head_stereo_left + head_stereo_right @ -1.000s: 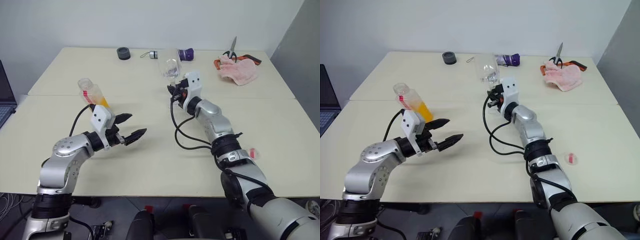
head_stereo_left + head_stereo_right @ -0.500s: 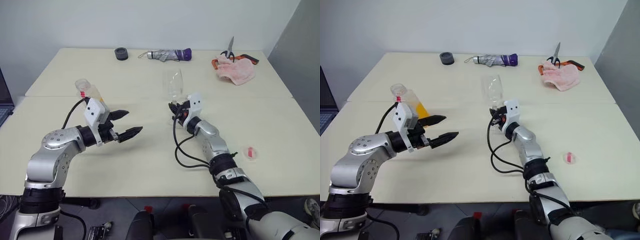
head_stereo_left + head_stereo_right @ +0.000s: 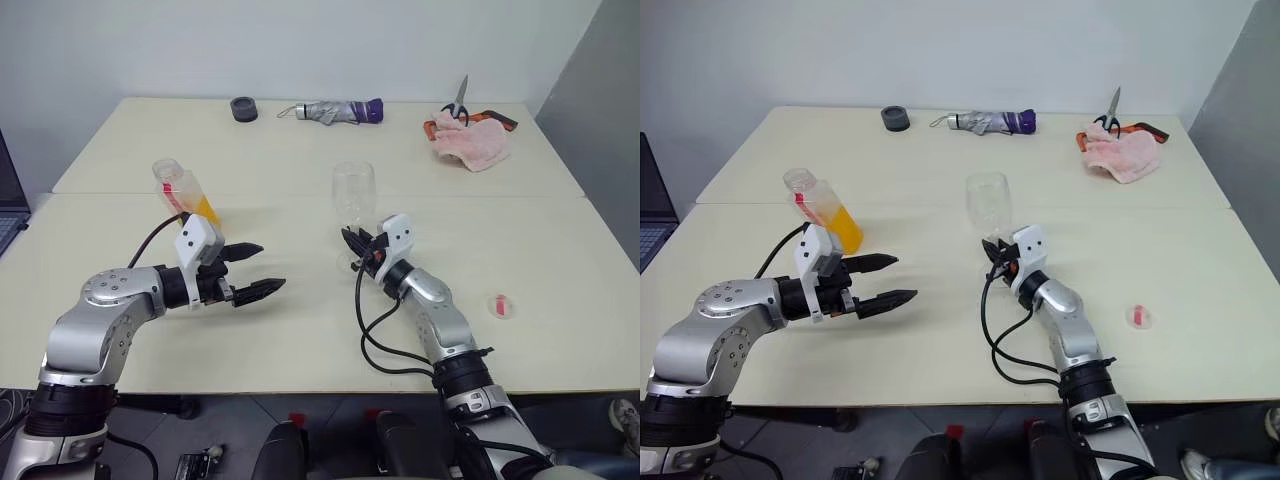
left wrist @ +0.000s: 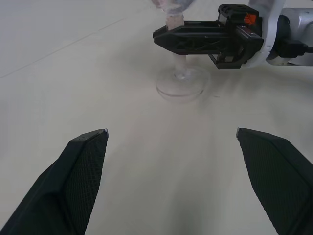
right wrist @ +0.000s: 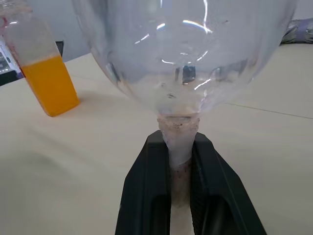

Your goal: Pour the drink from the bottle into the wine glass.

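Right jaws point(image 3: 351, 241): clamped tight on the thin stem of the wine glass point(image 3: 353, 192), just under the bowl.
Wine glass: upright, bowl above the right jaws; round foot point(image 4: 180, 83) just above the tabletop point(image 3: 300, 330) below them; bowl holds no orange liquid.
Left jaws point(image 3: 256, 270): spread wide, holding nothing; both black fingers point(image 4: 78, 181) hover well above the tabletop, pointing toward the glass foot.
Bottle point(image 3: 185, 190): stands behind the left jaws, beside the left wrist, well apart from the right jaws; upright, no cap on its neck.
Drink point(image 5: 49, 84): orange, fills the lower part of the bottle.
Pink cap point(image 3: 499, 306): lies on the tabletop, out to the side of the right arm.
Far edge, beyond both jaws: folded umbrella point(image 3: 335, 110), pink cloth point(image 3: 472, 138), scissors point(image 3: 460, 100), dark round object point(image 3: 242, 107).
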